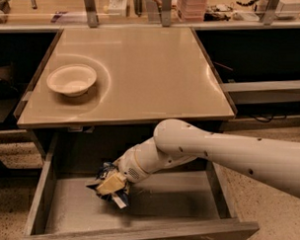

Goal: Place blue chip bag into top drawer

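The top drawer (179, 204) is pulled open below the tabletop, with its grey bottom and low side walls showing. My gripper (111, 183) reaches down into the drawer's left half. It is opening at the crumpled blue chip bag (116, 197), which sits low, at or just above the drawer's bottom. My white arm (228, 154) comes in from the right, over the drawer's right side. The gripper hides part of the bag.
A shallow white bowl (72, 79) stands on the beige tabletop (146, 72) at the left. A counter with boxes and metal posts (163, 9) runs along the back. Dark open shelving lies to both sides of the table.
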